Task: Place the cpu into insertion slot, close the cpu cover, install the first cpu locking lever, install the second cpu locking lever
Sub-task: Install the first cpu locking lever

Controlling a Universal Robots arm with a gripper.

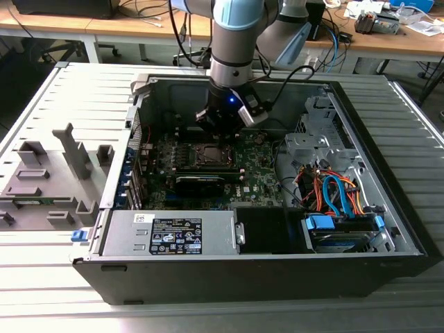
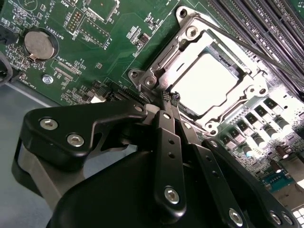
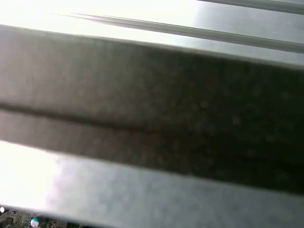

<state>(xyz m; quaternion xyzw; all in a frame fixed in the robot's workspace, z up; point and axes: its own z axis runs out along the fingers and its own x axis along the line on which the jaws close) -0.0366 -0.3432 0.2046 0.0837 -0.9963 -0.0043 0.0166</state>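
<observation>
In the exterior view, the arm reaches down into an open computer case point(image 1: 388, 239) lying on a slatted grey counter point(image 1: 48, 97). The pincer point(image 1: 220, 136) hangs just above the insertion slot point(image 1: 210, 155) on the green motherboard point(image 1: 260, 170), with a black graphics card point(image 1: 201, 183) just beside the slot on the near side. A grey fixture point(image 1: 48, 180) stands on the counter just to the exterior view's left of the case.

In the second wrist view, the pincer point(image 2: 172, 98) has its fingertips point(image 2: 167, 96) pressed together with nothing between them, touching the edge of the cpu cover point(image 2: 190, 40). The cover lies flat over the slot, and the cpu point(image 2: 209, 80) shows bright silver through its window. A round coin battery point(image 2: 39, 45) sits well apart on the board.

In the first wrist view, blurred grey and dark bands cross the picture, and a sliver of green board point(image 3: 19, 221) shows at one corner.
</observation>
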